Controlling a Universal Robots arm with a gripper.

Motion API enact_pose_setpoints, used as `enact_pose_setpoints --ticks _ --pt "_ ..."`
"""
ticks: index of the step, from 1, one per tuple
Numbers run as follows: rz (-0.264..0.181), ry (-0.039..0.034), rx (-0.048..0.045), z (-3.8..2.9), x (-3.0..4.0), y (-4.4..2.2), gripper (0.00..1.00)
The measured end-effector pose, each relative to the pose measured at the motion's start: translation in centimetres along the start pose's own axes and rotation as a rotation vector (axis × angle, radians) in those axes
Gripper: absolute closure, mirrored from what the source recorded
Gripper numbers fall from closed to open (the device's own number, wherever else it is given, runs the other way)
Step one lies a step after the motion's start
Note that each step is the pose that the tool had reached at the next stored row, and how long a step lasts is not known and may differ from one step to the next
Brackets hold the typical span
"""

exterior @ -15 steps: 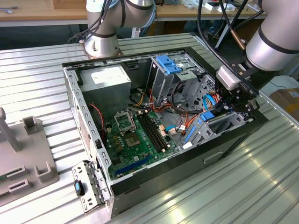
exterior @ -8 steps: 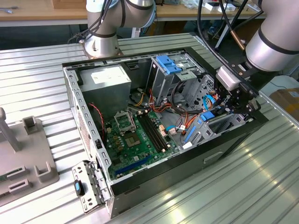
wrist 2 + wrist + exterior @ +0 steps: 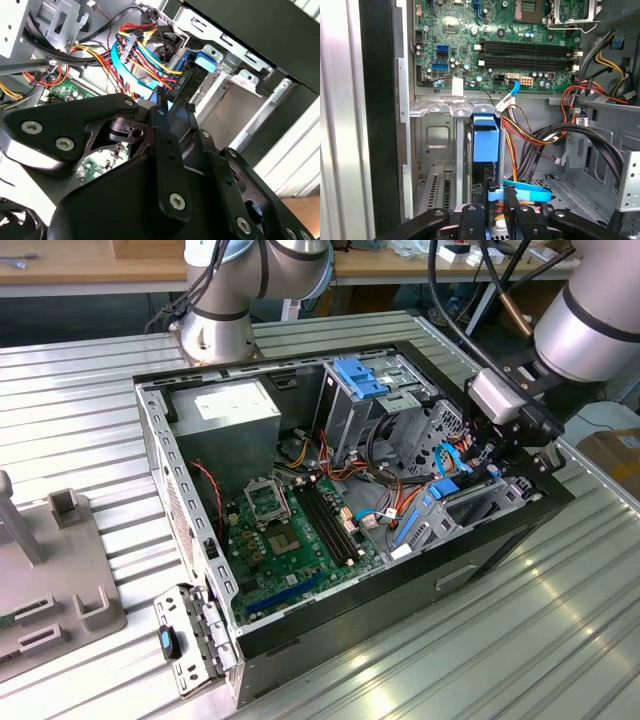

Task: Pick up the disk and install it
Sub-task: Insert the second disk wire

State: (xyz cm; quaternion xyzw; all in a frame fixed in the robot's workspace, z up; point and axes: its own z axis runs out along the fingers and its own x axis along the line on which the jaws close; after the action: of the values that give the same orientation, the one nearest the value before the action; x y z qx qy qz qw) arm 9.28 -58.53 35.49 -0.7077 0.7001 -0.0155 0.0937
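Observation:
The disk [image 3: 472,502] is a dark flat drive with bright blue rails. It lies tilted in the drive bay at the front corner of the open computer case [image 3: 180,510], on the exterior view's right. Its blue tab [image 3: 485,138] sticks out of the bay in both wrist views [image 3: 205,60]. My gripper [image 3: 503,462] hangs just above the disk's outer end. In the first wrist view my gripper [image 3: 501,193] has its fingers almost together at the disk's near end. A light-blue flat cable [image 3: 530,192] runs beside them. In the second wrist view my gripper [image 3: 161,98] comes to a narrow tip by that cable.
A motherboard [image 3: 295,530] covers the case floor. A grey power supply box [image 3: 225,415] and a metal cage with a light-blue top [image 3: 362,390] stand at the back. Bundles of red, yellow and orange wires [image 3: 135,40] crowd the bay. A grey fixture [image 3: 55,570] sits on the table.

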Motion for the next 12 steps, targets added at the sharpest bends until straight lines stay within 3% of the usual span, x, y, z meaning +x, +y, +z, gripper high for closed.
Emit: enact_pose_setpoints --ticks 4,8,10,12 --pt "0.000 0.0001 0.0001 -1.71 -0.19 -0.27 0.71" --pt "0.000 -0.0002 0.0001 -1.77 -0.20 -0.28 0.71" --pt "0.001 0.0054 0.0001 -1.74 -0.56 -0.27 0.71" --pt "0.003 0.0063 0.0004 -1.69 -1.13 -0.21 0.71"
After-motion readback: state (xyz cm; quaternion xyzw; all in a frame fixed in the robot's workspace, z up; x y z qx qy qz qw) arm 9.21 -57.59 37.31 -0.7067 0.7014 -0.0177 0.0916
